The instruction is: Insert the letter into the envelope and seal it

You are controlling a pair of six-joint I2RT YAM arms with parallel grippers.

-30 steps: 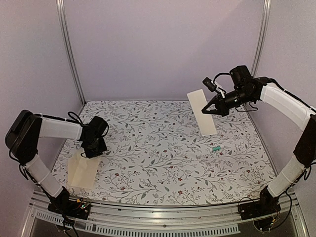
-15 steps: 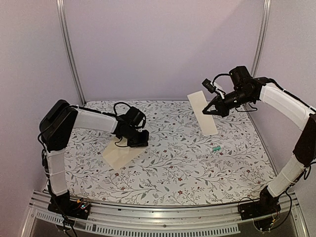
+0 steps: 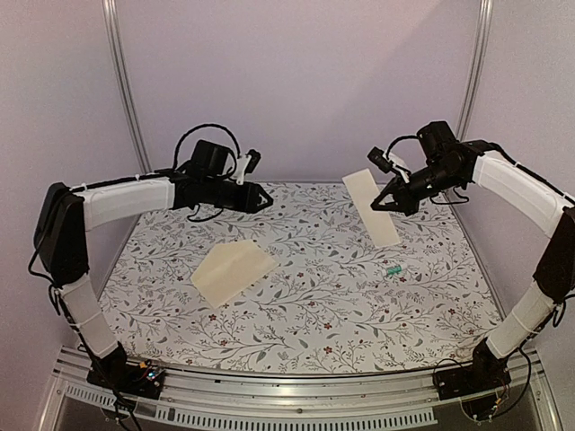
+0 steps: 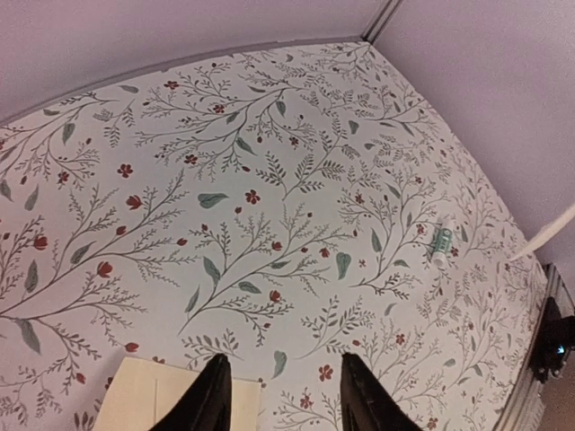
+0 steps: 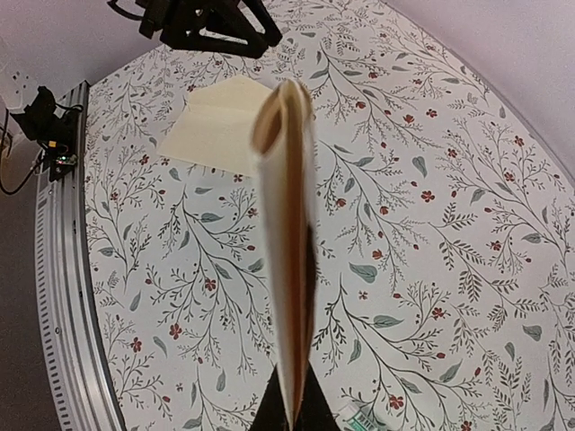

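Note:
The envelope (image 3: 232, 271), plain cream with one crease line across it, lies flat on the floral table left of centre. It also shows in the left wrist view as the envelope (image 4: 144, 400) and in the right wrist view as the envelope (image 5: 216, 126). My left gripper (image 3: 267, 199) hangs above and behind it, open and empty, with the left gripper (image 4: 283, 359) showing bare tablecloth between its fingers. My right gripper (image 3: 377, 204) is shut on the folded letter (image 3: 370, 208), held up in the air at the back right. The letter (image 5: 286, 224) is seen edge-on, cream outside and tan inside, rising from the right gripper (image 5: 294, 409).
A small green and white object (image 3: 393, 269) lies on the table under the right arm; it is also the small object (image 4: 440, 241). Purple walls and metal posts (image 3: 126, 90) close the back and sides. An aluminium rail (image 3: 287, 395) runs along the near edge.
The left arm dragged the envelope from the front left toward the middle, let it go, and rose toward the back with its jaws opening. The right arm and letter stayed put.

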